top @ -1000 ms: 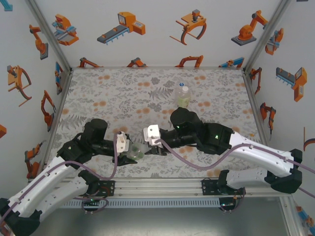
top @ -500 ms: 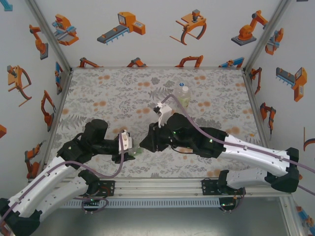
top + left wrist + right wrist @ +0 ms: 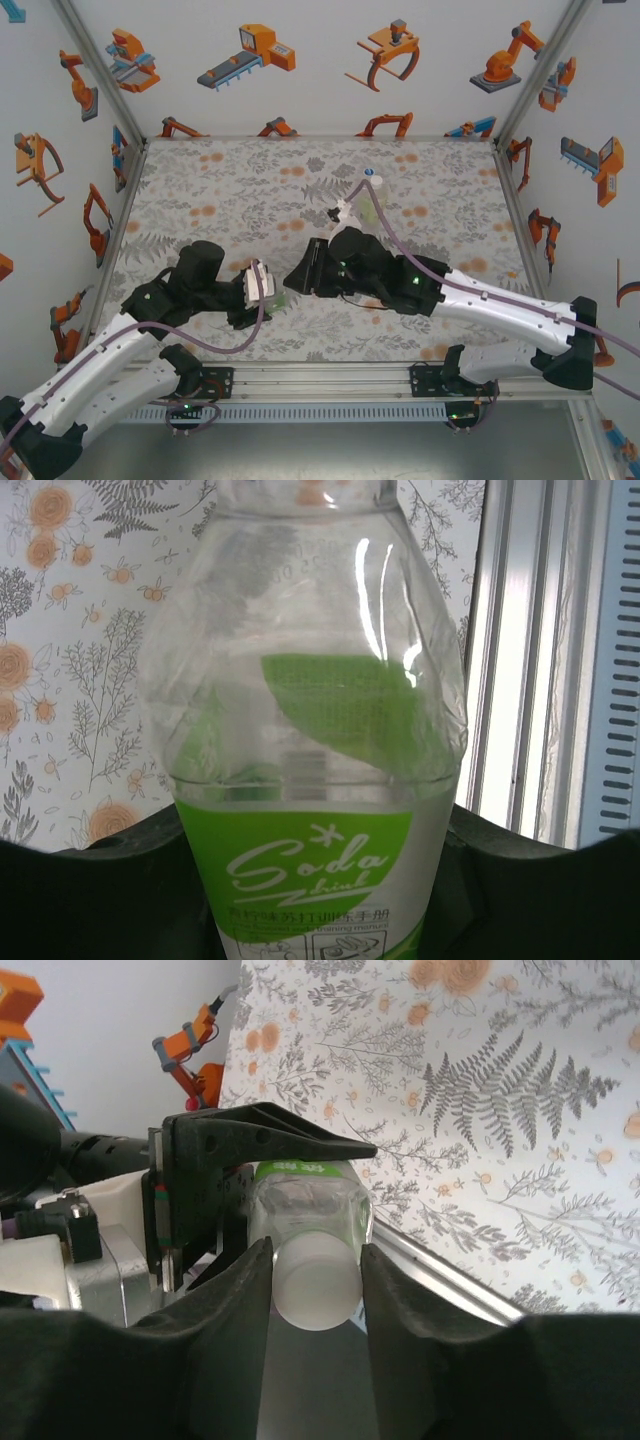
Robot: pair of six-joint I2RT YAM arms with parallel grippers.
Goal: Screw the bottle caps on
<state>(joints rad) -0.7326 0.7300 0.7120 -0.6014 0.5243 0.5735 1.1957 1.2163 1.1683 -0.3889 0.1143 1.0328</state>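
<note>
- Left claw: pressed in on the green-label bottle. One dark finger sits against each side of the lower body, level with the "Soda" print.
- Green-label bottle: held clear of the table. The clear shoulder and neck run out ahead of the left claw's fingertips, toward the right claw.
- Right claw: the fingers sit either side of the bottle cap, with no gap visible on either flank. It reads as letting go of the cap.
- Bottle cap: white and round, seated on the mouth of the green-label bottle, between the right claw's fingertips. The bottle's shoulder and the green label edge lie just beyond it.
- The two claws face each other along the bottle. The left claw's black fingers are just past the cap as seen from the right wrist.
- Second bottle: upright on the table with a white top. It stands behind the right claw's wrist, well apart from the left claw.
</note>
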